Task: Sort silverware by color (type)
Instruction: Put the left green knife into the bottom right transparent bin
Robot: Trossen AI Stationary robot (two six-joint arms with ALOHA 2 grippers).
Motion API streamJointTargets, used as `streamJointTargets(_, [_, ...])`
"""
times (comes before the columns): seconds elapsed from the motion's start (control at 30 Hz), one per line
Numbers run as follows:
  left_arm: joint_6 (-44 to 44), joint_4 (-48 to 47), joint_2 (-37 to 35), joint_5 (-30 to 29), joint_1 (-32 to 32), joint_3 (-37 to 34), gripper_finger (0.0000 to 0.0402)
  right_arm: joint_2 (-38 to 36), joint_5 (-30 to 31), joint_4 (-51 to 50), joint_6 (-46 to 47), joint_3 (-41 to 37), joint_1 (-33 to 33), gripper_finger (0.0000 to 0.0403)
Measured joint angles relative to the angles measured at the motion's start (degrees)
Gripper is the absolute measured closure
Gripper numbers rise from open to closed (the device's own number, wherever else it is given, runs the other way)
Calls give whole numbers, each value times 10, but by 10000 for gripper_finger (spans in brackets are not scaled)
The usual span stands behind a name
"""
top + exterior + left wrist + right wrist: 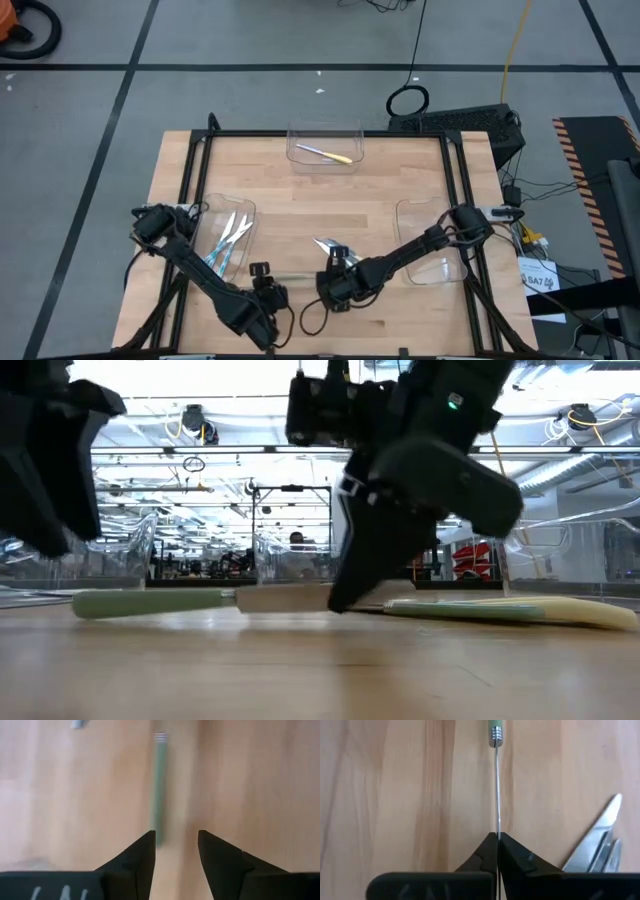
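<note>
Right gripper (498, 840) clamps the green-handled steel knife's (496, 780) blade at six o'clock; left gripper (175, 845), parted, should clear before lifting level.

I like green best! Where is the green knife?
In the high view, the green knife lies near the table's front edge, between both end effectors; the right end effector pinches its blade.

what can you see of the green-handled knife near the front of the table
The green knife lies flat on the bare wooden table, near the front edge, between the two grippers. It has a pale green, plastic-looking handle, a ribbed silver collar and a thin shiny metal blade turned on edge. The right gripper is shut on the blade. The left gripper is open at the handle's end, its fingers not touching it. The knife is outside every bin.
</note>
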Motion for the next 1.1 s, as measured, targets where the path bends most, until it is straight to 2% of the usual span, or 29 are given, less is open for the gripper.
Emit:
streamJointTargets(0.17, [10, -32, -15, -47, -4, 0, 245, -13, 12, -3, -23, 1, 0, 402])
streamJointTargets(0.3, [30, -35, -22, -50, -6, 0, 245, -20, 16, -12, -34, 1, 0, 402])
streamJointTargets(0.5, [28, -30, -66, -87, -10, 0, 245, -45, 61, -24, -38, 1, 9, 402])
streamJointTargets(0.57, [24, -30, -84, -107, -17, 0, 245, -54, 64, -28, -37, 1, 14, 402])
streamJointTargets(0.8, [-3, -30, -105, -196, -52, 0, 245, -71, 134, -52, -32, 1, 41, 402])
streamJointTargets(1.1, [-13, -33, -105, -215, -68, 0, 245, -100, 203, -93, 23, 1, 65, 403])
